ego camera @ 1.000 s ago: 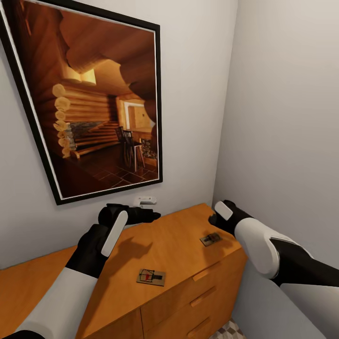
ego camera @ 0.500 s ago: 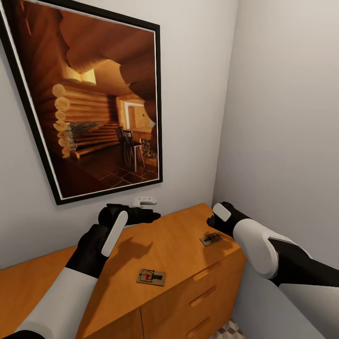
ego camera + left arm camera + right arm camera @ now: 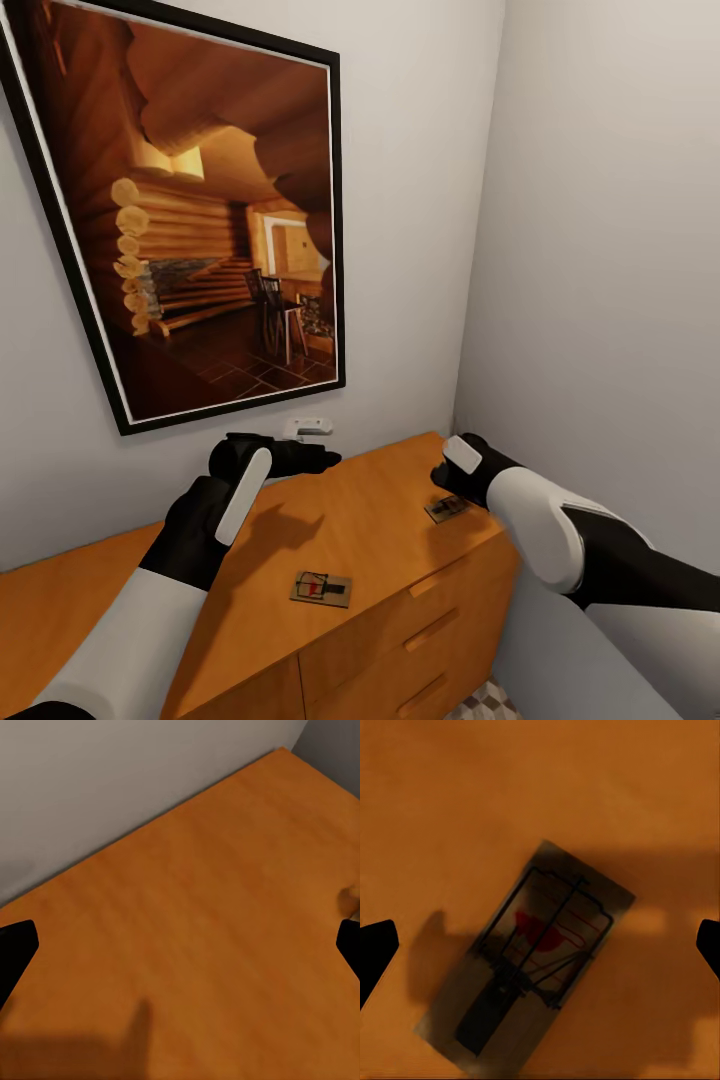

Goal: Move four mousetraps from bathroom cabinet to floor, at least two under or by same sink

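Tight corner, pale walls, big framed cabin pic [image 3: 190, 210] above the cabinet [image 3: 380, 520]. Two mousetraps lie flat on its top: one near the front edge [image 3: 321, 589], one by the right end [image 3: 529, 956]. Right gripper [image 3: 540, 945] hangs directly over that trap, jaws spread wide, empty, prob. lining up a grab. Left gripper [image 3: 180, 945] hovers near the wall over bare wood, also wide open w/ nothing held.

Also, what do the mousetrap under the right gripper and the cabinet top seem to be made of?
The mousetrap looks like a flat tan wooden board with dark metal wire and a red mark. The cabinet top looks like smooth orange-brown wood, with faint grain.
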Robot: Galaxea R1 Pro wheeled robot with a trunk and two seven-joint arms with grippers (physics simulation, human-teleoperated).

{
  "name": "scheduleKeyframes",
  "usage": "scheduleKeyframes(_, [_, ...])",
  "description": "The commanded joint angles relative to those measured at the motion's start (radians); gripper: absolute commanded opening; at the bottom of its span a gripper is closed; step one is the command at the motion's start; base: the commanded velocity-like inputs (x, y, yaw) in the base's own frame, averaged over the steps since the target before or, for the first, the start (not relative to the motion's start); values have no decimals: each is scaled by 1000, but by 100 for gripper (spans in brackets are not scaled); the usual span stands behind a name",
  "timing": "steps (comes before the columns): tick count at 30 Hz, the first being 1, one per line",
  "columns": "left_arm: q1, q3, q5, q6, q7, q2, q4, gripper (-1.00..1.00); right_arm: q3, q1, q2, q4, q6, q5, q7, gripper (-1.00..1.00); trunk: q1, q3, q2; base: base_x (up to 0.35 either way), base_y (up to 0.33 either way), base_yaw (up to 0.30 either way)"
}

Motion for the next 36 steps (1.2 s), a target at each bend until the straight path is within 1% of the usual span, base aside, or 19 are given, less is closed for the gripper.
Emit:
scheduleKeyframes(1, [-1,0,7,4,7,0,-1,100,-7,0,4,-2,4,5,-5,100,0,-1,-1,0,0,0])
scheduleKeyframes(5, [-1,0,7,4,7,0,-1,100,-7,0,14,2,-8,5,-5,100,0,-1,-1,0,0,0])
scheduleKeyframes(21, [-1,-1,6,3,7,0,0,100,-7,0,25,50,-56,5,-6,100,0,-1,-1,0,0,0])
scheduleKeyframes(36, [-1,-1,7,3,7,-1,2,100,-7,0,24,54,-66,5,-5,100,0,-1,-1,0,0,0])
